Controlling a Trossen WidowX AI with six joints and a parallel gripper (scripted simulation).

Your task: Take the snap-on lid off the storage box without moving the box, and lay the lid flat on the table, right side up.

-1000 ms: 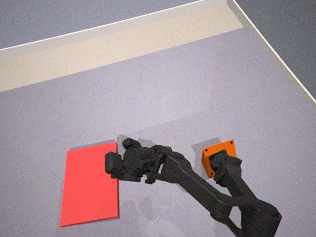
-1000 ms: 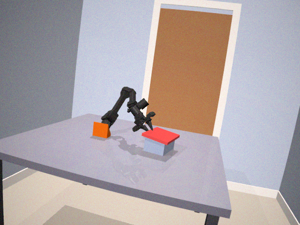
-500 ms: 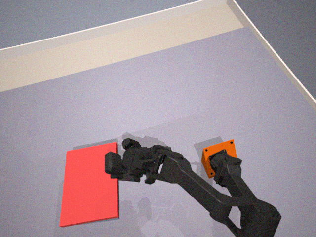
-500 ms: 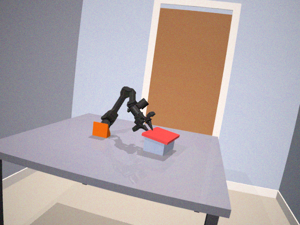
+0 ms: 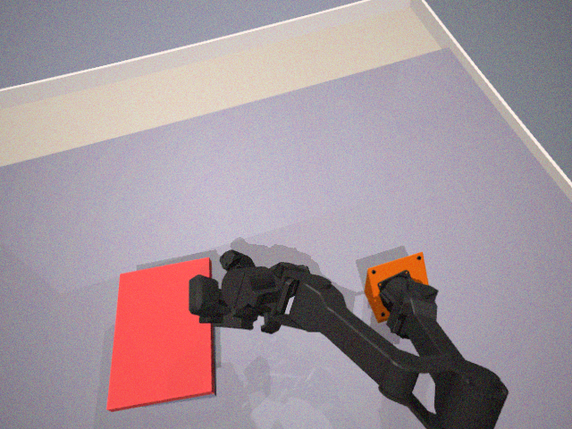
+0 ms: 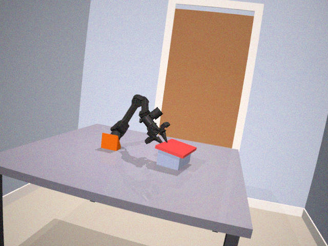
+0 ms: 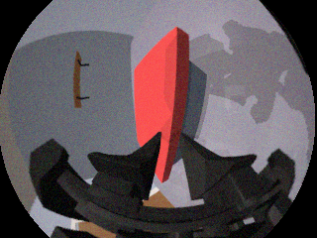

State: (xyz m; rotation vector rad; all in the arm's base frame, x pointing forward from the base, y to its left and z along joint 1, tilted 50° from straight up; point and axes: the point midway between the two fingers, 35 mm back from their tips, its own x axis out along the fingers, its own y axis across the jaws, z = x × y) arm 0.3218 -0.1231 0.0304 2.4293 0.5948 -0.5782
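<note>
The red lid (image 5: 159,337) (image 6: 176,147) (image 7: 156,89) is a flat slab on top of the pale blue-grey storage box (image 6: 168,159) (image 7: 197,94), overhanging its walls. Whether there is a small gap between lid and box cannot be told. My gripper (image 6: 164,142) (image 7: 169,135) is shut on the lid's near edge, one finger over its upper face and the other below, and comes in at a slant from the arm's side. In the top view the arm hides the fingertips, and the lid hides the box.
The orange mount (image 5: 397,267) (image 6: 109,141) stands at the arm's base. The box stands on the grey-purple table (image 5: 277,161) (image 6: 79,164), well inside the edges seen in the exterior view. A brown door (image 6: 206,79) is in the wall behind.
</note>
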